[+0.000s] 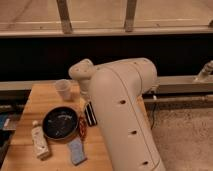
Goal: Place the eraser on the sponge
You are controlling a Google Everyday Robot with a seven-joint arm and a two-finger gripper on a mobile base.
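The eraser [90, 116], a small black block with a white stripe, lies on the wooden table [30, 107] just right of a black bowl. The pale blue-grey sponge [76, 151] lies flat near the table's front edge, below and left of the eraser. My gripper [85, 103] hangs from the wrist directly above the eraser's far end, largely hidden by my own big white arm [125, 115]. The eraser's right side is partly covered by the arm.
A black bowl [60, 123] sits mid-table with a reddish-brown oval object [82, 126] against its right side. A white bottle [40, 142] lies at the front left. A clear cup [63, 89] stands at the back. My arm hides the table's right half.
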